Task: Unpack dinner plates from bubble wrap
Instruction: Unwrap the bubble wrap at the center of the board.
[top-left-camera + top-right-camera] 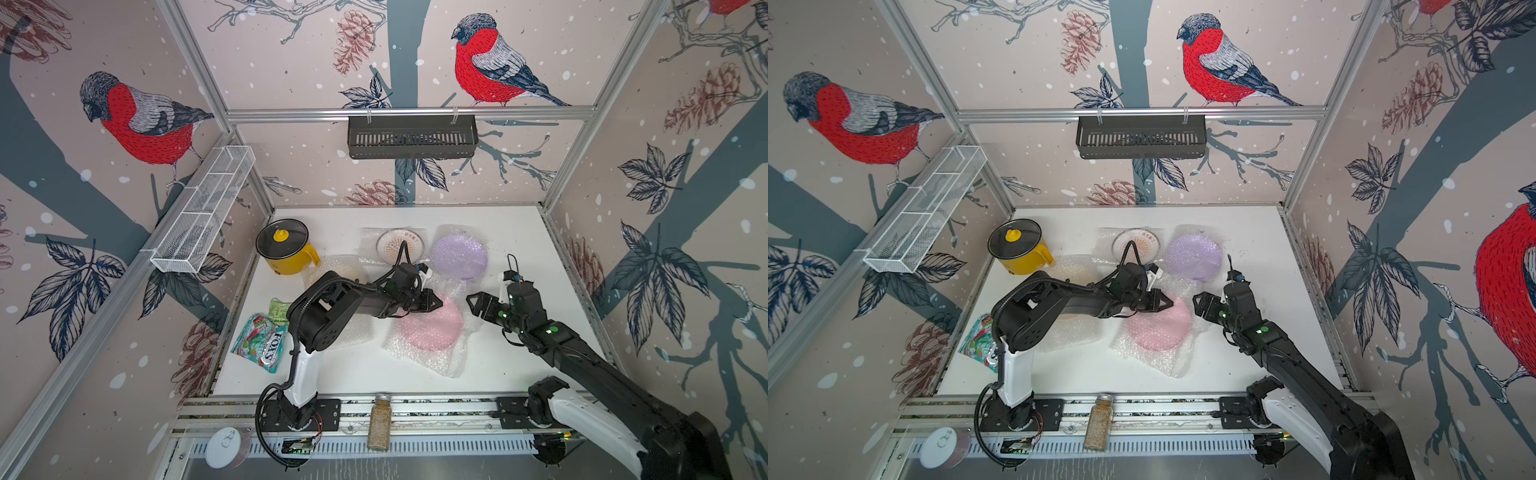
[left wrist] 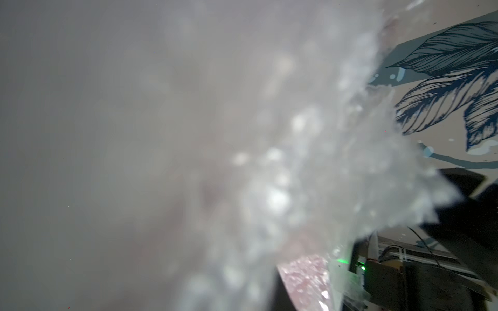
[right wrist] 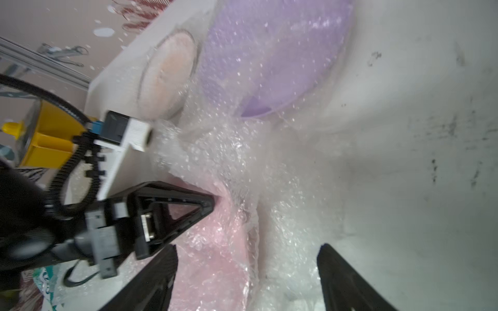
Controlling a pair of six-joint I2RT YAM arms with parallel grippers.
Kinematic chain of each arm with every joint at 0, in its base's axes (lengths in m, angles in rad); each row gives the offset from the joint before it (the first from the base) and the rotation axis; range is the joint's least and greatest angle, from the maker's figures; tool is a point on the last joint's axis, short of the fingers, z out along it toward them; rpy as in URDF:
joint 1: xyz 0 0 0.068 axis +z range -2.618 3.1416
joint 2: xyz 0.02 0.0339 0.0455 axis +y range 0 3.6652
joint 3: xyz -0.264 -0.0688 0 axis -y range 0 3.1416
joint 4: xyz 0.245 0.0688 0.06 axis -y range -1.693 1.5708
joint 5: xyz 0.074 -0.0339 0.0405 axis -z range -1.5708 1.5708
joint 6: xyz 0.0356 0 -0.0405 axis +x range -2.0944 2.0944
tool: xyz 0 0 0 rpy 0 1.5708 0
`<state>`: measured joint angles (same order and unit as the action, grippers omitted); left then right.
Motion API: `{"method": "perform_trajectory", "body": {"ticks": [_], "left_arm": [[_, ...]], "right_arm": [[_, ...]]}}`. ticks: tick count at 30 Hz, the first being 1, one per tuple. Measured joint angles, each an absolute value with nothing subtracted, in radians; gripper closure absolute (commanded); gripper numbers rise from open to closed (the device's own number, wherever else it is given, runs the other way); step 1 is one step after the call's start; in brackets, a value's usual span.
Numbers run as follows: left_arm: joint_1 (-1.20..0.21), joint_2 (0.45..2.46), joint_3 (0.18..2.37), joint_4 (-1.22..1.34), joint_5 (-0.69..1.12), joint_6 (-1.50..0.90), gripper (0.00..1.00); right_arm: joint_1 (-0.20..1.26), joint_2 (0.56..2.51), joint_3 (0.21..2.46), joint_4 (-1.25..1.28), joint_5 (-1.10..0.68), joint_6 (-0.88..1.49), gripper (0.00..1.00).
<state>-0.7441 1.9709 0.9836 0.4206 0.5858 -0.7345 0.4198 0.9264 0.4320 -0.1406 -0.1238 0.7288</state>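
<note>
Spice jar (image 1: 379, 424) on the near rail. Both top views: pink plate (image 1: 430, 328) flat mid-table (image 1: 353, 374), bubble wrap (image 1: 436, 361) under it and seemingly over it. Left claw (image 1: 439, 303) at the plate's far edge, tips drawn together. Right claw (image 1: 473, 306) just right of the plate, spread wide, empty.

Left wrist: wrap smothers the lens, blurred.

Right wrist: left claw's tips meet at a raised fold; can't tell if they pinch it.

Judgement: plate lies left and near of the right claw; left arm is closer.

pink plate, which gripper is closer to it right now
Left. The left gripper has its tip over the rim of the pink plate; the right gripper sits beside it, past the rim.
</note>
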Motion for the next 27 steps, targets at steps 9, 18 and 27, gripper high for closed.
{"method": "perform_trajectory", "body": {"ticks": [9, 18, 27], "left_arm": [[-0.755, 1.581, 0.837, 0.399, 0.592, -0.758, 0.32], [-0.762, 1.133, 0.562, 0.241, 0.382, -0.698, 0.03], [-0.763, 0.961, 0.422, 0.156, 0.255, -0.688, 0.03]], "right_arm": [[0.534, 1.015, 0.459, -0.15, -0.096, 0.735, 0.28], [0.615, 1.087, 0.448, -0.157, -0.056, 0.764, 0.51], [0.627, 1.164, 0.454, -0.161, -0.012, 0.809, 0.64]]}}
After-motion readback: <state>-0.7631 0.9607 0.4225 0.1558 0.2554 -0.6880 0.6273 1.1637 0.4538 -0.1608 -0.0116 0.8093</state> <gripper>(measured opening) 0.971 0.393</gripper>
